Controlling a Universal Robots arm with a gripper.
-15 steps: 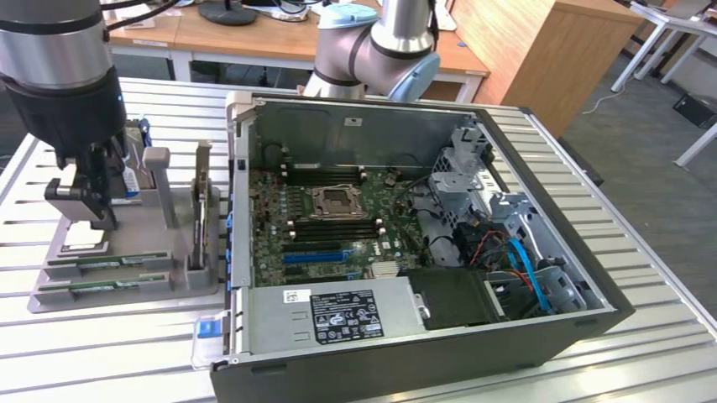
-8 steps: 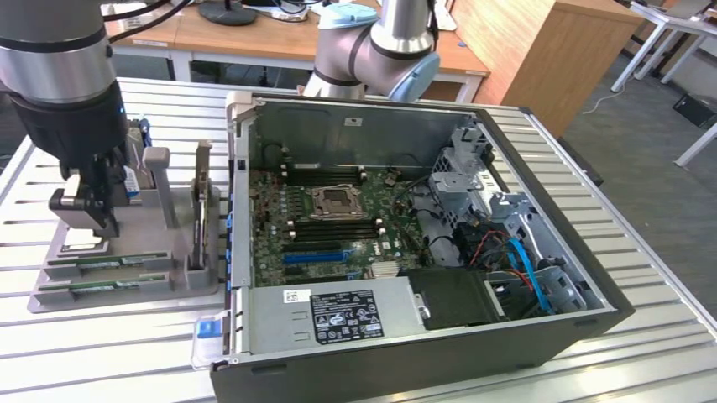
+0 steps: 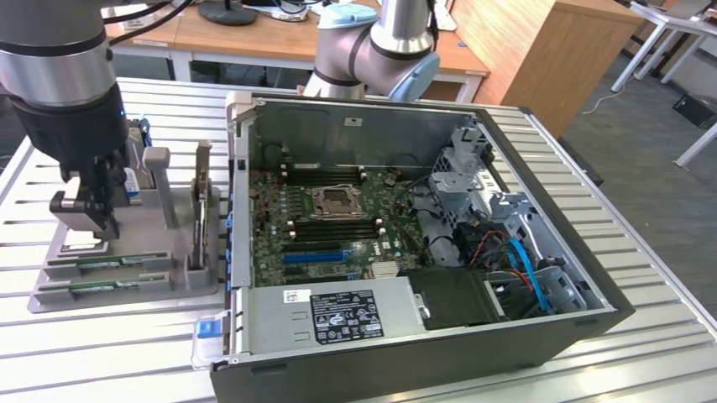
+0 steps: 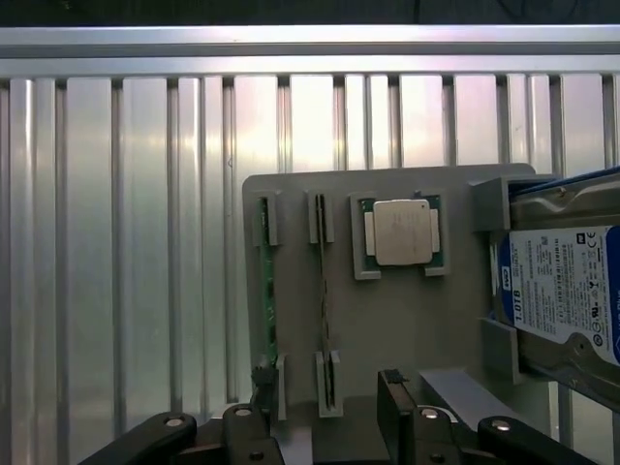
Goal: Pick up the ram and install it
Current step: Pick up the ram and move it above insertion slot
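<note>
Grey tray point(image 4: 407, 329) holds the ram point(image 4: 323, 291) on edge, below the gap of my gripper's point(image 4: 325, 426) wide-apart jaws. Its twin point(image 4: 268, 291) stands just beside, in line with one finger point(image 4: 254, 426). Coming down off-centre, I could hit it or skew the ram.

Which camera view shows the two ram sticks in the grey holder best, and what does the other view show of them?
The exterior view: both ram sticks stand on edge in the grey holder, their long green sides turned to the camera. The wrist view looks down on the ram sticks, so each is just a thin edge.
</note>
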